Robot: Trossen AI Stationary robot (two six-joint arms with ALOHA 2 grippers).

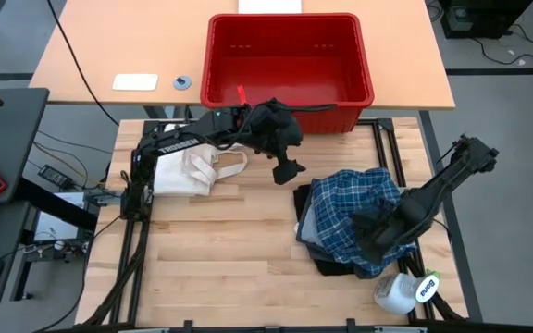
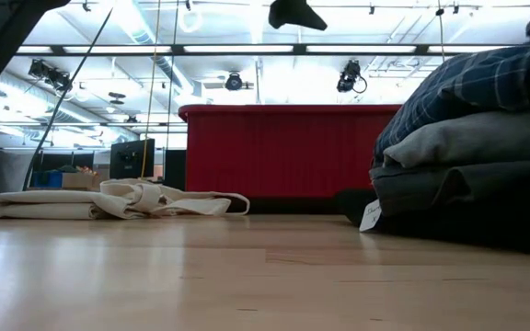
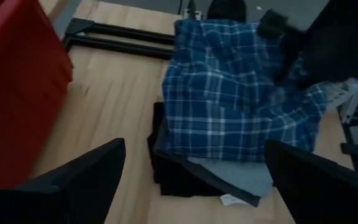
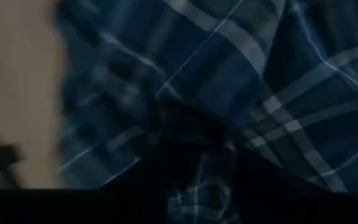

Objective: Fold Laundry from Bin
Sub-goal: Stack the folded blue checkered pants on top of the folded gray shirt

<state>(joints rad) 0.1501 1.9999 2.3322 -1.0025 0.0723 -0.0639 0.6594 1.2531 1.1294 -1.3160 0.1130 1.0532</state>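
The laundry lies in a pile on the table's right half: a blue-and-white plaid shirt [image 1: 354, 213] crumpled on top, a light grey garment [image 3: 238, 174] under it, and a black one [image 1: 327, 264] at the bottom. In the low view the pile [image 2: 467, 147] is at the right. The red bin [image 1: 290, 60] stands at the far edge. My right gripper [image 1: 375, 231] is down in the plaid shirt's near right part, closing on its cloth. My left gripper [image 1: 285, 173] hangs open and empty above the table between bin and pile. My right gripper comes at the plaid shirt from above, slanting in from the table's right. In the right wrist view a fold of plaid cloth [image 4: 211, 177] shows between the two dark fingers [image 4: 179, 149]. One layer or several, I cannot tell. The shirt lies on the pile.
A cream-white cloth with strap loops [image 1: 197, 171] lies flat at the table's left, under the left arm. A white bottle [image 1: 403, 291] lies at the near right corner. Bare wood is in the near left half. A tag [image 2: 370, 215] hangs from the pile.
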